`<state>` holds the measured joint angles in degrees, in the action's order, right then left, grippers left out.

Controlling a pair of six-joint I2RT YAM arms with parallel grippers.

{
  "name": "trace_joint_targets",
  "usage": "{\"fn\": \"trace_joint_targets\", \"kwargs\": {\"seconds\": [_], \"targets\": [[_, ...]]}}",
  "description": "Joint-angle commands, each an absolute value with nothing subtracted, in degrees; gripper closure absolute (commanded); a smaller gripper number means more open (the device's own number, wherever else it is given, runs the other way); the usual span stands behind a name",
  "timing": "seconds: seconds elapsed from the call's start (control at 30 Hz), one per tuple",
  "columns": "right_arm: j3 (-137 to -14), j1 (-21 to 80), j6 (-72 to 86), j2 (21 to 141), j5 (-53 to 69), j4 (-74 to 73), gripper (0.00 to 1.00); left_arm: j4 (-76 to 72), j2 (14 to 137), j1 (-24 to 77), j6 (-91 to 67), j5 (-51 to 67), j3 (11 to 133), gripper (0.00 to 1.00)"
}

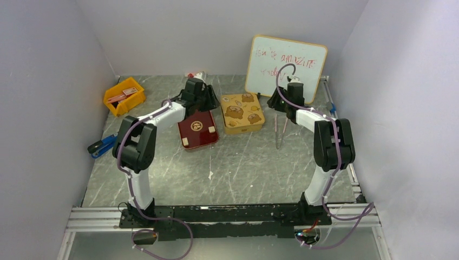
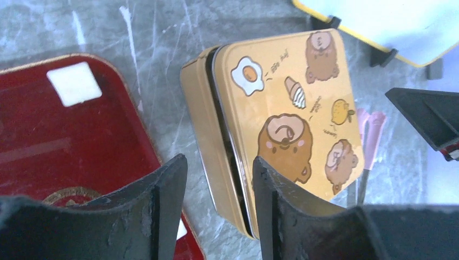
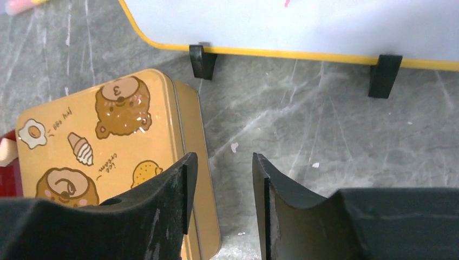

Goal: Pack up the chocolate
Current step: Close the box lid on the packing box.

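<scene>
Plain pale walls (image 1: 48, 81) rise to the left, to the right and beyond the left gripper (image 2: 219, 168) and right gripper (image 3: 224, 162). Beneath them lies a grey marbled tabletop (image 1: 243, 168). An aluminium rail (image 1: 89, 219) edges it along the near side. The light is soft and even.

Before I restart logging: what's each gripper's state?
Left gripper: open, holding nothing.
Right gripper: open, holding nothing.

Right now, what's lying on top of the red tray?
A few pale chocolate pieces lie on the red tray. In the top view the left gripper covers the tray's far edge, so anything lying there is hidden.
</scene>
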<state>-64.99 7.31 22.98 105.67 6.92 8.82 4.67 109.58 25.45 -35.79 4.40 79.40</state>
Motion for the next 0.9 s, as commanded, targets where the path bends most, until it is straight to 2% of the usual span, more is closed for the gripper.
{"fn": "trace_joint_targets", "kwargs": {"seconds": [0.0,0.2,0.33,0.5,0.67,0.87], "targets": [[-66.01,6.61,23.99,105.15,13.27,14.85,0.52,-1.47,110.71,23.95,-36.56,12.34,79.98,0.47],[-68.14,6.45,24.65,108.45,18.23,16.81,0.49,-4.37,113.8,23.82,-37.2,15.71,80.51,0.47],[-69.6,6.42,25.12,110.51,19.23,17.08,0.51,-4.47,115.22,23.82,-36.99,16.26,81.6,0.48],[-70.77,6.46,24.89,111.78,17.85,16.99,0.64,-6.09,115.33,23.82,-37.39,16.08,80.72,0.49],[-72.93,6.45,23.77,112.8,15.99,15.09,0.82,-7.24,114.17,23.48,-37.75,14.79,79.13,0.5],[-75.72,6.59,21.24,114.51,13.17,11.09,0.89,-8.38,113.83,23.38,-38.08,14.02,78.41,0.52]]}}
